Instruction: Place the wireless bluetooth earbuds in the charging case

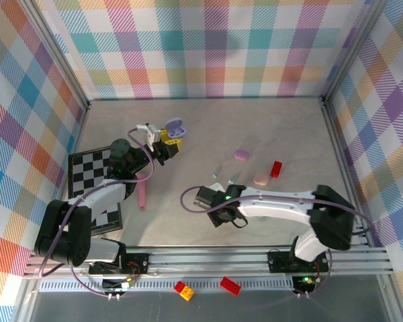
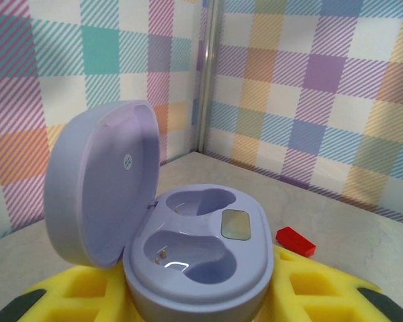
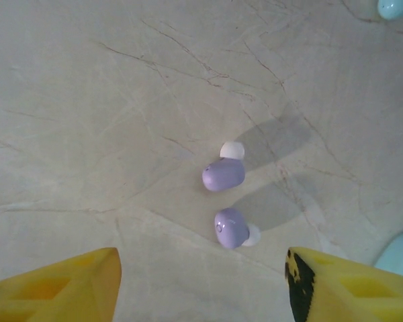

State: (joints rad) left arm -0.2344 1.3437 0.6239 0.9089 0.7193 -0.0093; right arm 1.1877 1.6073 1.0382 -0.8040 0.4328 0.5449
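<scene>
**Left arm holds the case open; the earbuds lie on the table.** Upper left of centre in the overhead view, my left gripper is clenched on the lavender charging case. Its yellow fingers hug the case's base along the bottom edge of the left wrist view. The lid stands swung up at the left of that frame, and both wells inside are bare. A red brick lies on the table behind the case, right of centre.

My right gripper hangs over the pale marbled surface with its jaws parted and nothing between them. Its yellow fingertips sit in the lower corners of the right wrist view. Two lavender earbuds lie at the centre of that frame, one above the other, near each other but not touching. Each has a white tip, and both are above the gap between the fingertips.

Pale teal shapes peek in at the upper right corner and lower right edge; I cannot tell what they are.

From overhead, a checkerboard lies at mid left with a pink stick beside it. Two closed oval cases rest right of centre.
</scene>
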